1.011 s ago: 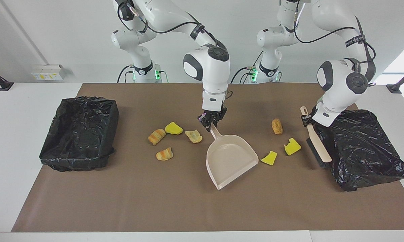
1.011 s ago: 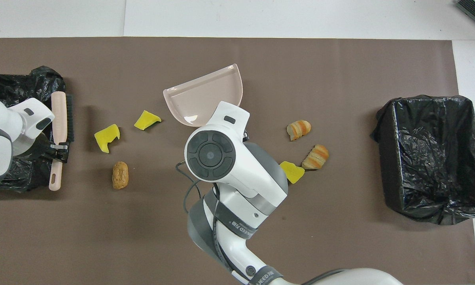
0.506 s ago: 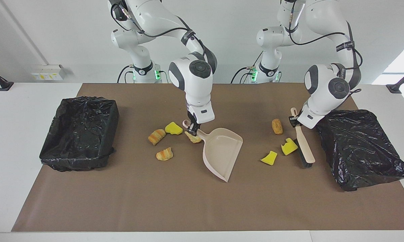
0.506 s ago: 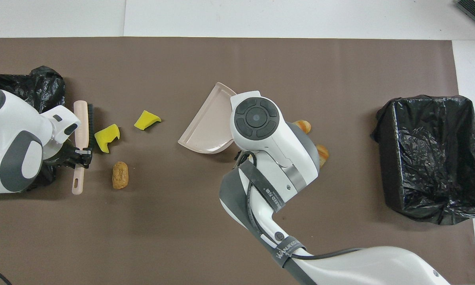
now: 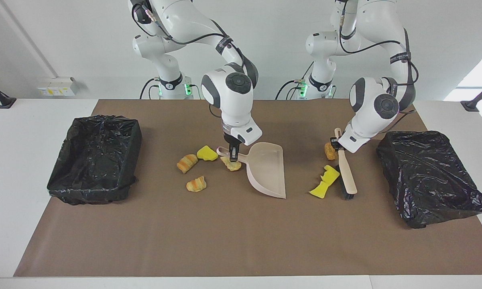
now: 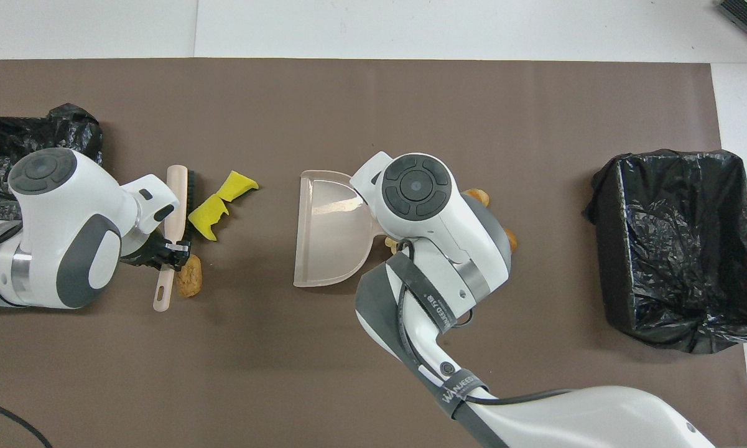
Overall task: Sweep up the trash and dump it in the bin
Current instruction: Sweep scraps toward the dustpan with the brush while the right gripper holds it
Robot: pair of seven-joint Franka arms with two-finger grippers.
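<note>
Sponge chunks (image 5: 324, 182) mid-frame look light, squashy, probably skittery, so push low with the brush (image 5: 345, 176). Left hand (image 5: 337, 145) clamps the brush handle, right hand (image 5: 232, 154) the dustpan (image 5: 267, 168) handle.

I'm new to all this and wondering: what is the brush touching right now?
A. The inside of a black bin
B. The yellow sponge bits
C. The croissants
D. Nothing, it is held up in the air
B: the brush, held by the left pincer, has its bristles down on the table against the two yellow sponge bits, which lie bunched together beside it.
</note>
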